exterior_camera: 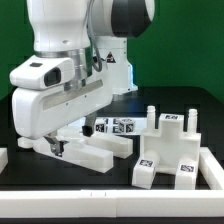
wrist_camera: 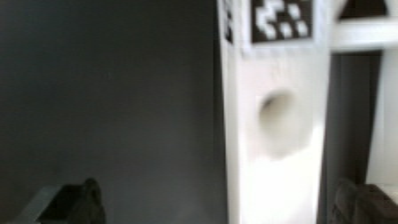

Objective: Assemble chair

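My gripper (exterior_camera: 57, 146) hangs low over the table at the exterior view's left, above a long white bar (exterior_camera: 95, 152) of the chair. In the wrist view that bar (wrist_camera: 276, 120) runs lengthwise between my two dark fingertips (wrist_camera: 71, 205); it has a round hole in its face and a black-and-white tag at its far end. My gripper (wrist_camera: 217, 206) stands open, with the bar nearer one finger and a gap on both sides. A chunky white chair part (exterior_camera: 170, 150) with upright pegs and tags stands at the exterior view's right.
The marker board (exterior_camera: 115, 127) lies behind the bar, near the arm's base. Low white border rails (exterior_camera: 214, 172) run along the table's right and left sides. The table top is black.
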`<state>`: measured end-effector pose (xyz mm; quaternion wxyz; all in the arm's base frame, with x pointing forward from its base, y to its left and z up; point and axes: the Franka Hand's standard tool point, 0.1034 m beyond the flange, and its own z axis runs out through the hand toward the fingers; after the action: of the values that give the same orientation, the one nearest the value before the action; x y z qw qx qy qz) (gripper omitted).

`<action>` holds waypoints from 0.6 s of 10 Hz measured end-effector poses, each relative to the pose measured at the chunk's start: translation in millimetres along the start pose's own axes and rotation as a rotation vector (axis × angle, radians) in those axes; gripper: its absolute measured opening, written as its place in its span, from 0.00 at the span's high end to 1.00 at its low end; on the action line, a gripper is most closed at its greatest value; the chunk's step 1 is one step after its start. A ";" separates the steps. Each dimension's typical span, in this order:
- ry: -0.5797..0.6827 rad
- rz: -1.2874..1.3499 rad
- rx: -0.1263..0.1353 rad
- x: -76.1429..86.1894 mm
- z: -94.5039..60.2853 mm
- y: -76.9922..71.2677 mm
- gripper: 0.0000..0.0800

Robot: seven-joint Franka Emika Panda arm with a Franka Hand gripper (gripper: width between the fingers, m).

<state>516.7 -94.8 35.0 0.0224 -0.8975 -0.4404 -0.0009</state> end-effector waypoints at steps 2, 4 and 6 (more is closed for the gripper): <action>-0.013 0.009 0.007 -15.5 16.4 -7.0 0.19; -0.017 0.044 0.019 -6.3 26.3 -14.5 0.19; -0.012 0.064 0.015 1.9 24.3 -13.4 0.19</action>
<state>506.8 -84.1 11.4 0.0263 -0.9110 -0.4114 0.0085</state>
